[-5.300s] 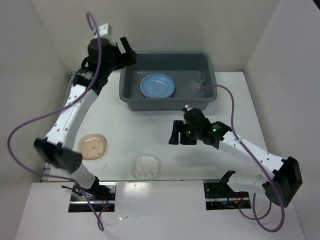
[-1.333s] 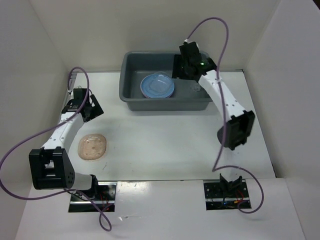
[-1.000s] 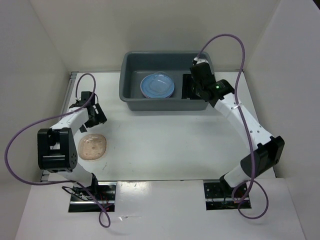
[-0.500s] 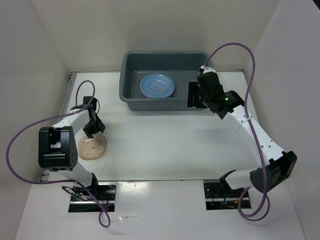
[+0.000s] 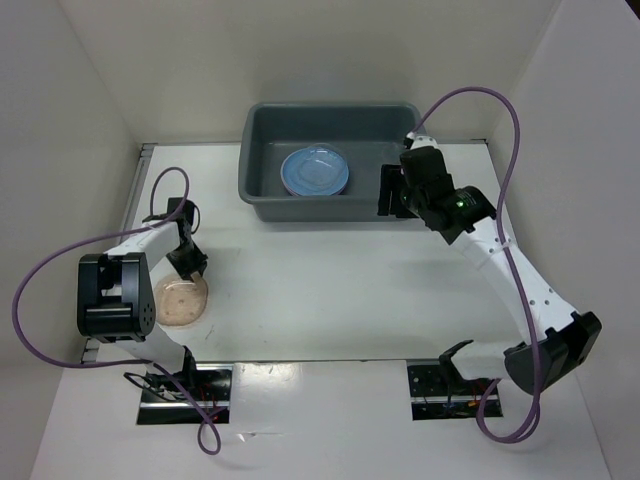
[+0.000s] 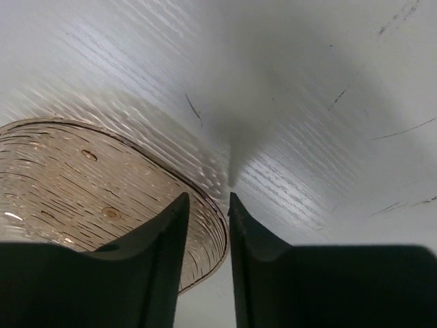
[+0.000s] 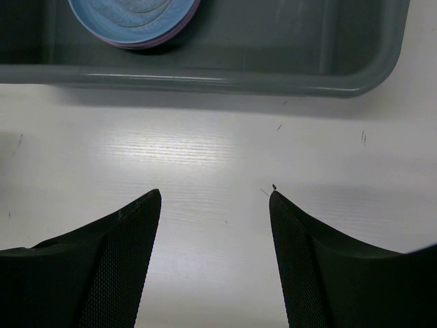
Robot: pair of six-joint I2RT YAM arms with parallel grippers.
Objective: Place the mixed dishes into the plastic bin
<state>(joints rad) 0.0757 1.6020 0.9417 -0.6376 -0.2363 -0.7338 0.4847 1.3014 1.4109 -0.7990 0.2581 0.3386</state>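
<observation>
The left gripper (image 6: 209,199) has dropped onto the peach plate (image 6: 82,184) on the table (image 7: 205,157), jaws narrow, pinching its rim. The right gripper (image 7: 215,195) has backed off the bin (image 7: 341,80), wide and empty.

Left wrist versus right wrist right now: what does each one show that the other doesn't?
Only the left wrist: the peach dish lying on the table, with the left tool closed narrowly on its rim. Only the right wrist: the grey bin seen at its near wall, a blue plate stacked on a lilac plate inside it, and the right tool open above the table. Both: the same scuffed white table.
</observation>
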